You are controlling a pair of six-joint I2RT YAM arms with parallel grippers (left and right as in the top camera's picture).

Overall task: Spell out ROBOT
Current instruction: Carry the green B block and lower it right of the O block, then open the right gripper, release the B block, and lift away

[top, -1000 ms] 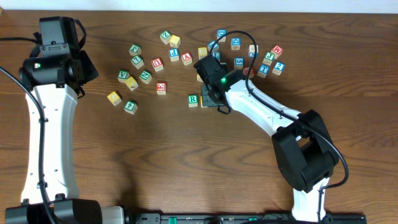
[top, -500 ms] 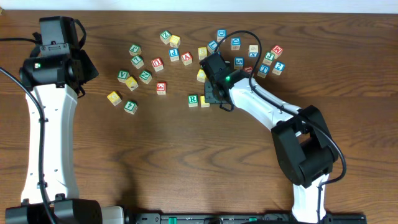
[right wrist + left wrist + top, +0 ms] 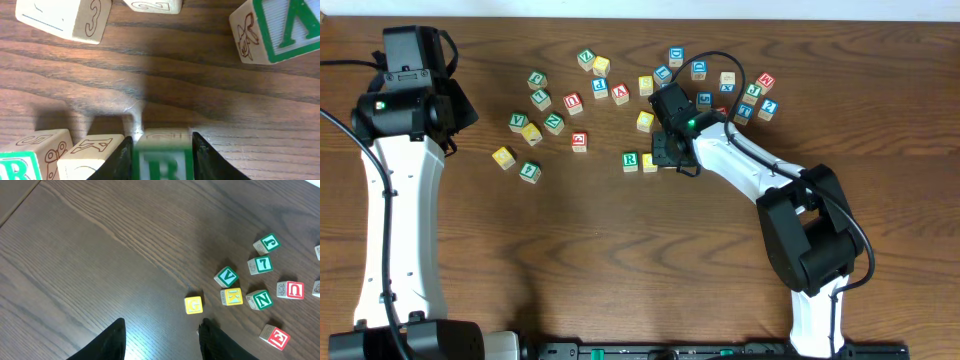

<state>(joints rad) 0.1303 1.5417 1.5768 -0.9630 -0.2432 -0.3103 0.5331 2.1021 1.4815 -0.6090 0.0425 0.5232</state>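
Observation:
The green R cube (image 3: 631,160) (image 3: 15,167) lies mid-table with a yellow-topped cube (image 3: 649,162) (image 3: 90,155) close by its right side. Just right of that pair, my right gripper (image 3: 670,152) (image 3: 162,139) reaches down to the table. Its fingers lie against both sides of the green B cube (image 3: 162,160), which looks blurred. Another yellow-topped cube (image 3: 645,121) sits a little behind. Blue-printed cubes lie in the back cluster (image 3: 704,100), their letters too small to read. My left gripper (image 3: 162,322) hangs open over bare wood at the far left, holding nothing.
Loose cubes spread left of centre (image 3: 535,130), among them a yellow G cube (image 3: 193,305) and red-lettered ones (image 3: 579,141). More cubes crowd behind the right gripper (image 3: 750,95). A green A cube (image 3: 280,30) and a cube marked 3 (image 3: 60,20) lie just ahead of the right fingers.
The right gripper has shifted to the right, uncovering the yellow-topped cube beside the R cube. The left arm has not moved.

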